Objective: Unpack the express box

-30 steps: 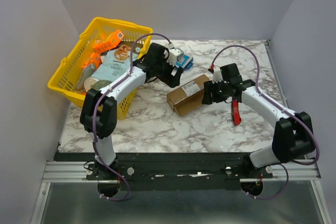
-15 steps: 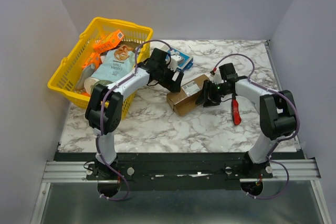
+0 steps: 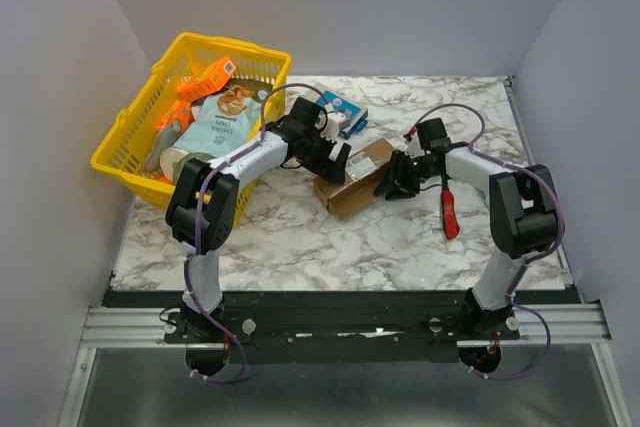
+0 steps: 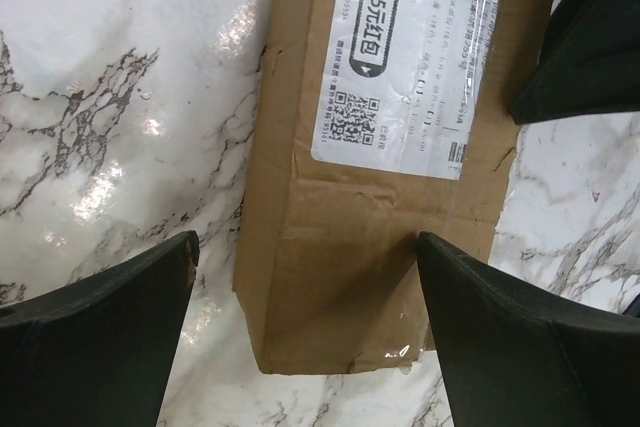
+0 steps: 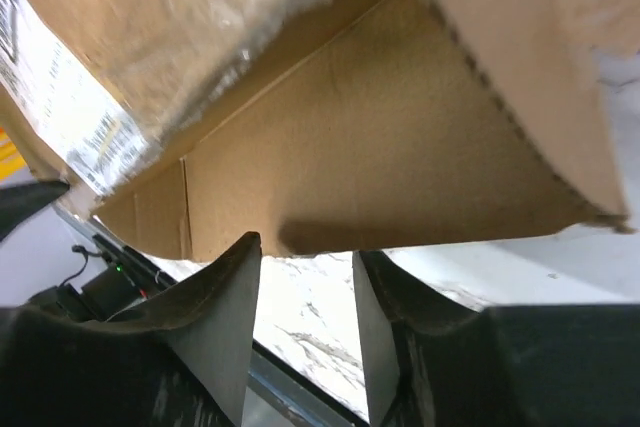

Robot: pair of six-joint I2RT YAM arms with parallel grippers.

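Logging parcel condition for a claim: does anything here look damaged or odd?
Yes. The express box is creased below its shipping label, with a small tear on the long edge beside it. In the right wrist view its opened flap has a ragged edge.

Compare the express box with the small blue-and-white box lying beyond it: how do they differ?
The express box is brown cardboard with a white label; the blue-and-white box is colour-printed. The express box is clearly longer than the blue-and-white box. The express box lies between the left claw and right claw, one end open; the blue-and-white box lies in neither claw. Both rest on the marble table.
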